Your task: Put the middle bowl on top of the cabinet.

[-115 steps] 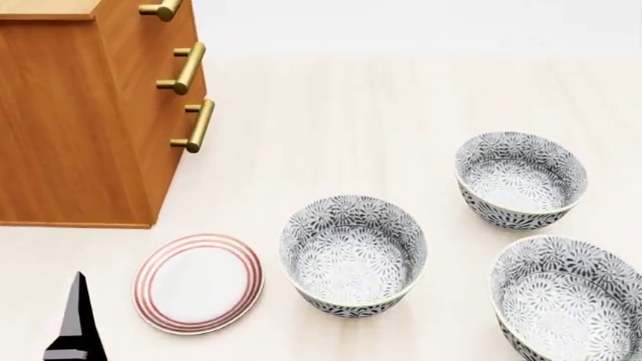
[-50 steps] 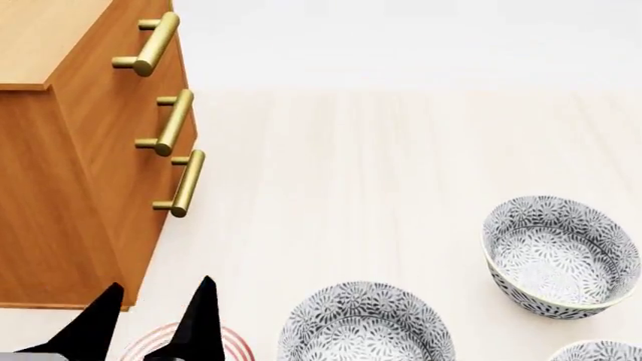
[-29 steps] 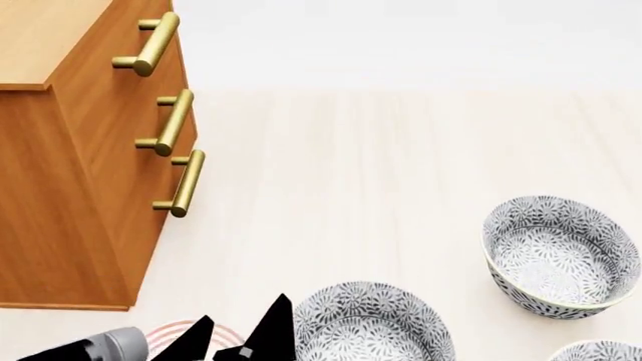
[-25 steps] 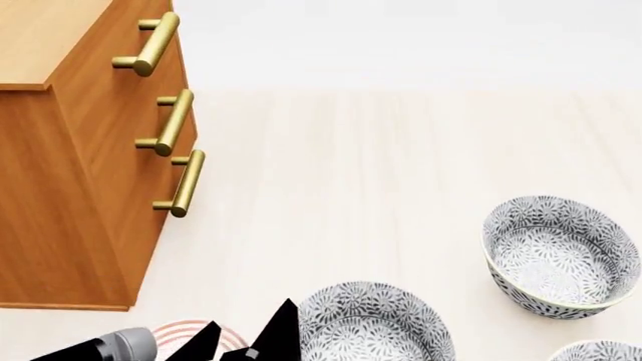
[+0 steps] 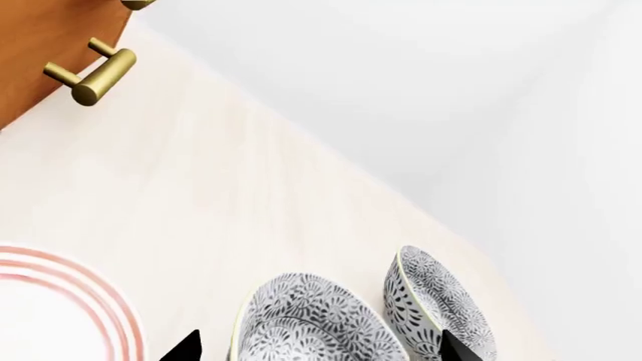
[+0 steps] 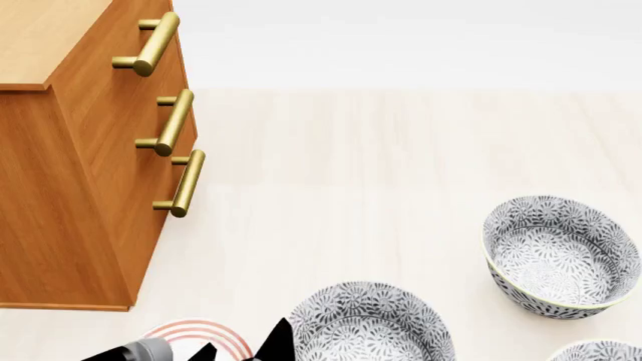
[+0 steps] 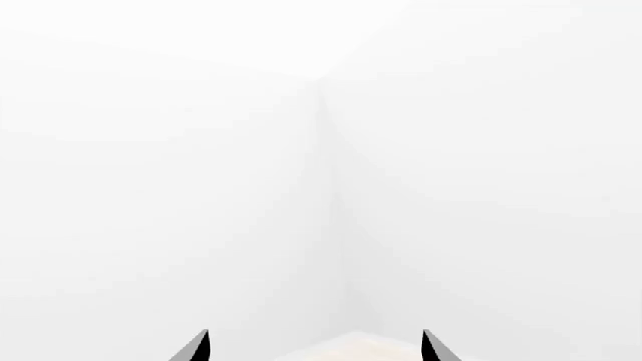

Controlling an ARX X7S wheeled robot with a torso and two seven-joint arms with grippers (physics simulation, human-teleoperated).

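**Left gripper at the middle bowl**

The middle bowl (image 6: 368,325) sits on the table beside the plate (image 6: 197,333), right of the cabinet (image 6: 71,165). The left gripper (image 5: 313,347) has wide jaws straddling its rim. The right gripper (image 7: 315,346), also wide, faces blank wall

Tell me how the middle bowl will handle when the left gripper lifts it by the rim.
The middle bowl looks rigid glazed ceramic, so probably stiff but slick between the left gripper's narrow tips. Its deep walls suggest it may swing or tilt if held by one side. It likely chips if knocked against the cabinet.
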